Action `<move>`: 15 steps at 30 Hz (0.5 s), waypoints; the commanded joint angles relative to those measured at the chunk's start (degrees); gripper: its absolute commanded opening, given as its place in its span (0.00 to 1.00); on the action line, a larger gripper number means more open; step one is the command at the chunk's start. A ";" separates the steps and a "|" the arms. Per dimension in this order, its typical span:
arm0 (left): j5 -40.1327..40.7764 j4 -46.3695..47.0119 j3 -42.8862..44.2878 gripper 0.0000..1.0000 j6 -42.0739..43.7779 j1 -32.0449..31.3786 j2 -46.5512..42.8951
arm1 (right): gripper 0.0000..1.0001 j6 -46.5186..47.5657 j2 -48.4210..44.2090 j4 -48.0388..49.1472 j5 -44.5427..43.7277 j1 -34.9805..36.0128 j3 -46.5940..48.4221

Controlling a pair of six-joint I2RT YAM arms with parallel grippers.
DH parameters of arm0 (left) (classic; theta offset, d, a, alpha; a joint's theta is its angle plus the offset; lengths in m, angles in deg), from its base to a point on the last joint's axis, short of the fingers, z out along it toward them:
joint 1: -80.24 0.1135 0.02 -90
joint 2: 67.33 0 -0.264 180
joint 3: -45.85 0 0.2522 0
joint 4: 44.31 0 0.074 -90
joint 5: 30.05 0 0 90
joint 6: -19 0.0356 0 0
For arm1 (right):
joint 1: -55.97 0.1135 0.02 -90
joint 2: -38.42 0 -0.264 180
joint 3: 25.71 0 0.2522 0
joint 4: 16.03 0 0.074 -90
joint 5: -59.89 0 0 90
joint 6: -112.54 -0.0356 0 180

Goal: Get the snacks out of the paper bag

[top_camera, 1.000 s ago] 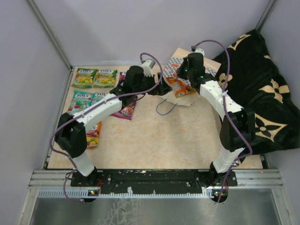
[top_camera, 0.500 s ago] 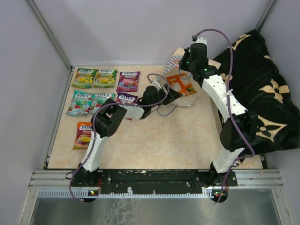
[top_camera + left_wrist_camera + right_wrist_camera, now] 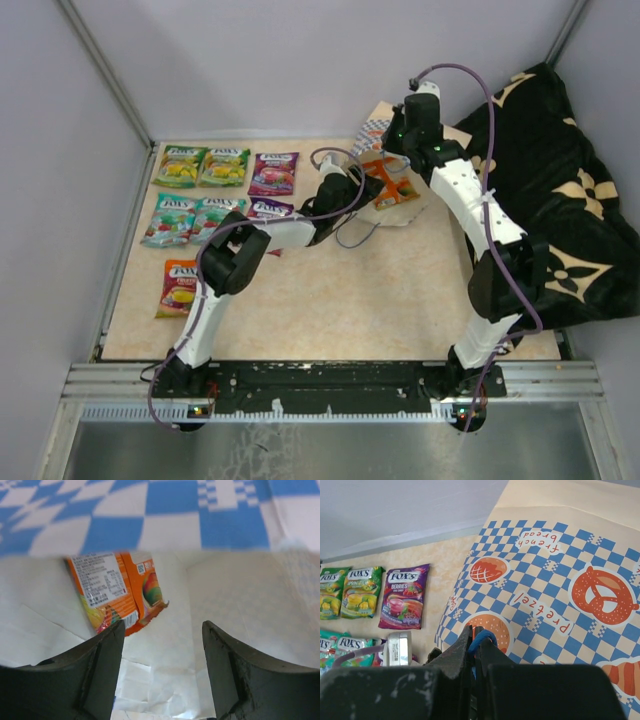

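The paper bag [image 3: 372, 130] lies at the back of the table, and its blue-white checkered side [image 3: 560, 575] fills the right part of the right wrist view. My right gripper [image 3: 476, 630] is shut on the bag's blue cord handle [image 3: 482, 636] and holds that edge up. My left gripper [image 3: 163, 626] is inside the bag's mouth [image 3: 368, 188], open, with nothing between its fingers. An orange-red snack pouch [image 3: 117, 592] lies on the bag's white inner paper just ahead of the left finger [image 3: 107, 655]. Several snacks lie in rows on the table's left: green-yellow [image 3: 180, 167], purple [image 3: 273, 173], teal [image 3: 172, 218], orange-red [image 3: 180, 287].
A black cloth with tan flowers [image 3: 560, 200] is heaped along the right side. The bag's other blue cord handle [image 3: 350, 235] trails loose on the beige tabletop. Grey walls close in the back and the left.
My left arm has come down from over the bag's mouth and gone in, its jaws narrowing somewhat. My right gripper has lifted the handle a little up and back.
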 commanded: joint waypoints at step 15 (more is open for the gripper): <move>-3.35 -23.98 25.64 0.70 -3.24 0.93 18.58 | 0.00 -0.30 -1.33 3.44 -0.51 -0.64 -0.72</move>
